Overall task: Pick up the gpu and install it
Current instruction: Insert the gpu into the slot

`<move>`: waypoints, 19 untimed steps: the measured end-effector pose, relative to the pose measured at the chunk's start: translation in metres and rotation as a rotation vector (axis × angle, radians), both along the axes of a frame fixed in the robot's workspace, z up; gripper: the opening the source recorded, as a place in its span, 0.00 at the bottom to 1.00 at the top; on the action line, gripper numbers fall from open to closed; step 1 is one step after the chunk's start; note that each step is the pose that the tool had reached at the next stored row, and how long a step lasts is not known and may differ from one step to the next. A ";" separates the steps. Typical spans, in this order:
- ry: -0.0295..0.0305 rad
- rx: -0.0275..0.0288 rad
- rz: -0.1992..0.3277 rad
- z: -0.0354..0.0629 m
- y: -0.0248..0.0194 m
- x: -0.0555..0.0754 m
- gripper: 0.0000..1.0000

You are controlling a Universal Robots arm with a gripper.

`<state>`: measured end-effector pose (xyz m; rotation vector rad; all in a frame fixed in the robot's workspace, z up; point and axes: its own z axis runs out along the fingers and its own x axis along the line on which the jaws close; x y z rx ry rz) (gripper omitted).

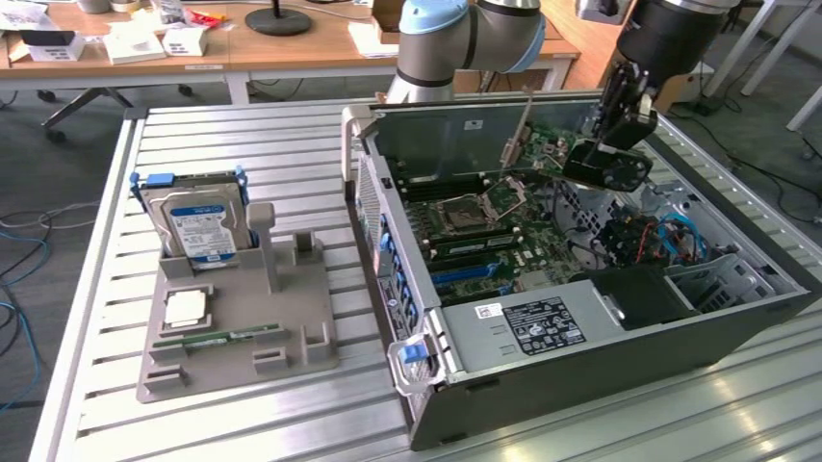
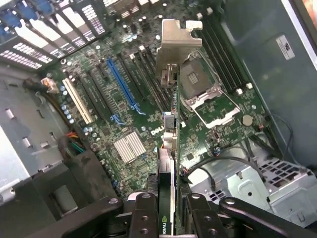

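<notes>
Where the arm's black two-fingered claw [image 1: 602,159] [image 2: 166,206] hangs over the open dark grey metal computer case [image 1: 719,327], it is clenched on the gpu [image 1: 546,144] [image 2: 167,148], a thin dark circuit card with a green board edge and a silver metal end bracket [image 2: 177,47]. From the wrist view the card is seen edge-on, pinched between the two black fingers [image 2: 143,213], with its bracket end pointing to the top of the picture, above the green motherboard [image 2: 124,124]. It is held above the board, over the stretch between the long blue expansion slot [image 2: 121,84] and the square silver processor socket [image 2: 205,94]. Well apart, to the exterior view's left, a grey plastic tray [image 1: 295,318] on the slatted metal table [image 1: 257,135] carries an upright silver hard drive with a blue label [image 1: 199,226] and a slim green memory stick [image 1: 218,337] lying flat.
</notes>
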<state>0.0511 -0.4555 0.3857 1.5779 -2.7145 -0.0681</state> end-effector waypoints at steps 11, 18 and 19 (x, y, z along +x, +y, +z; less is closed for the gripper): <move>0.0000 0.0000 0.157 0.0000 0.0000 0.000 0.27; 0.0000 0.0000 0.265 0.0000 0.0000 0.000 0.27; 0.0000 0.0000 0.280 0.0000 0.0000 0.000 0.27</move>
